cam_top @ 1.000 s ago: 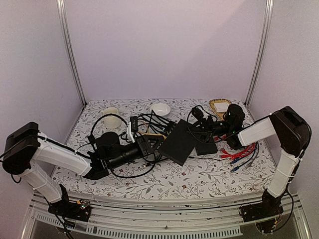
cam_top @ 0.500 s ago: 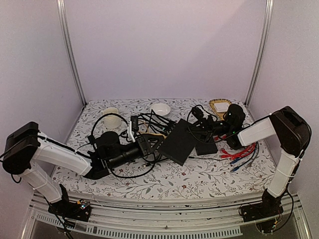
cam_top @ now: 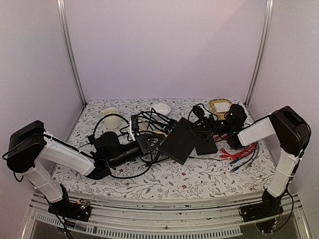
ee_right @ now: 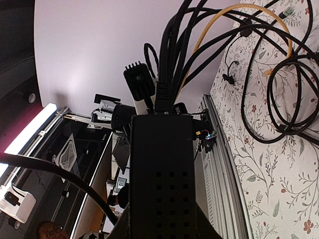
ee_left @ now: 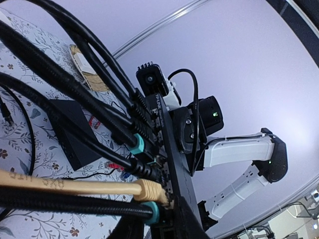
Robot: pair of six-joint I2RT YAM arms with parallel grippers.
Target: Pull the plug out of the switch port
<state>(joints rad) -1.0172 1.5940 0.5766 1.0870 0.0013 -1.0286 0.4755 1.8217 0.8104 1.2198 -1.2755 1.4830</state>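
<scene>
Left fingers (cam_top: 148, 144) sit at the switch's (cam_top: 179, 142) port edge among black cables (cam_top: 149, 119) (clenched or slack, I cannot tell); the switch is at the bench (cam_top: 199, 175) centre, beside a shorter black box (cam_top: 206, 147), its far end clenched between the right fingers (cam_top: 213, 128).

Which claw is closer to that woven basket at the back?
Right. The right gripper, gripping the switch, sits just front-left of the basket; the left gripper lies left of the switch.
</scene>
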